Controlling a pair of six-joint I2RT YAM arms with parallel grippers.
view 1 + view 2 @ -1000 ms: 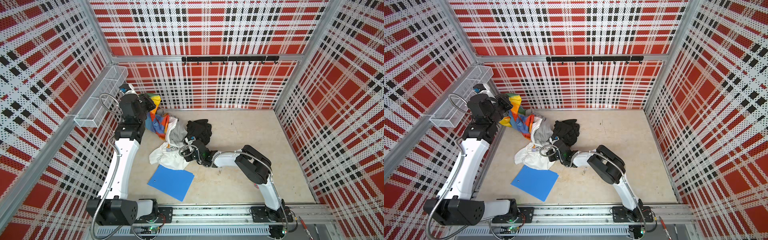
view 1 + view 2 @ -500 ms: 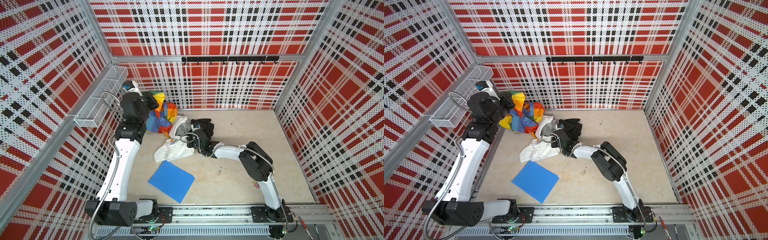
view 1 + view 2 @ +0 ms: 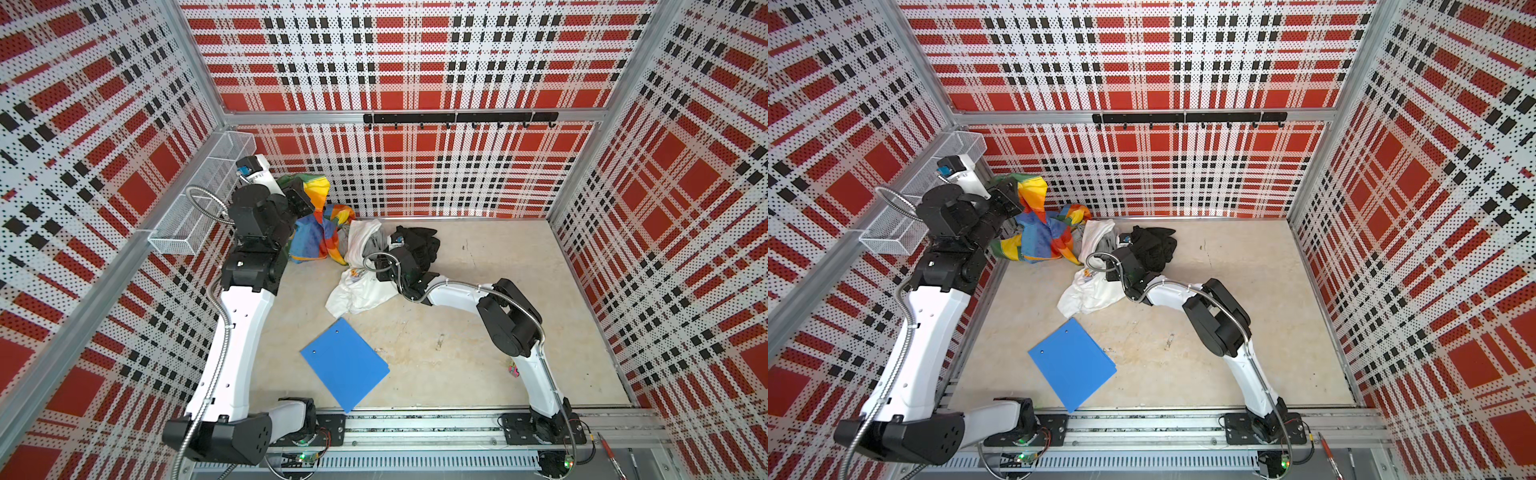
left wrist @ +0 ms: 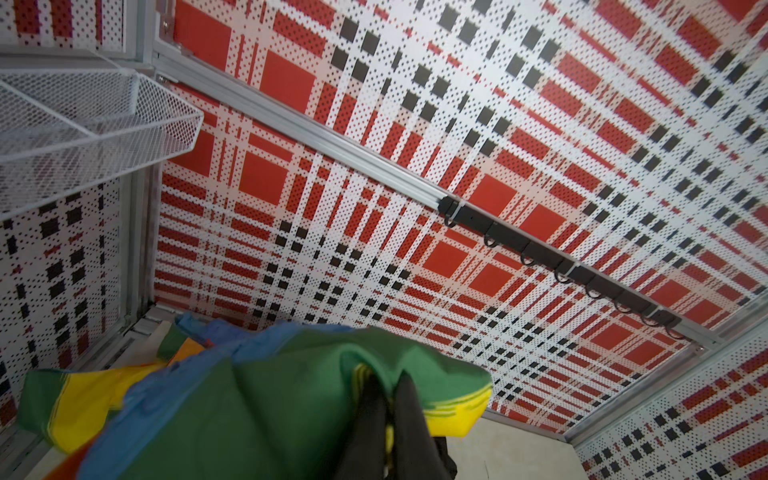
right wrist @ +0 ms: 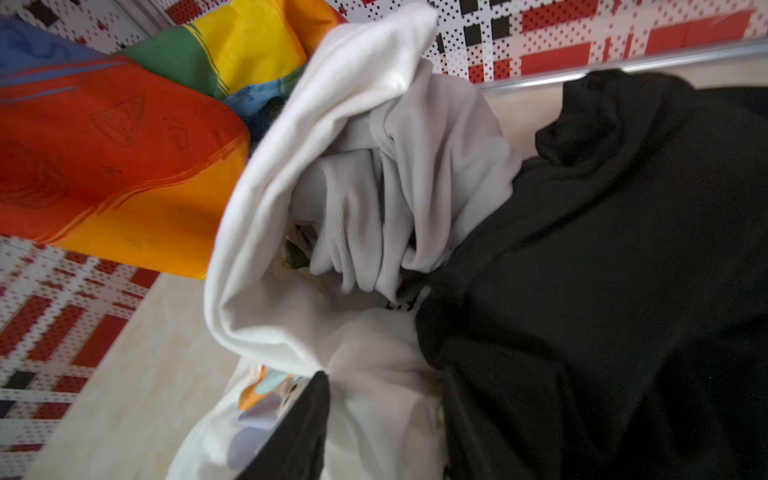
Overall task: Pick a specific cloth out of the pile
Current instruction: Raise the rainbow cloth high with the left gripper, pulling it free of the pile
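My left gripper (image 4: 388,409) stays clamped on the cloth (image 3: 313,237) and has hauled it up into the back-left corner, its tail just beside the pile (image 3: 357,286). The right gripper (image 3: 384,255) sits on the pile; I cannot tell how wide it stands.

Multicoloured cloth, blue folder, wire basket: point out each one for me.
multicoloured cloth (image 3: 309,239): in a top view, on its blue patch.
blue folder (image 3: 345,368): in a top view, middle of its cover.
wire basket (image 3: 172,245): in a top view, its near end wall.
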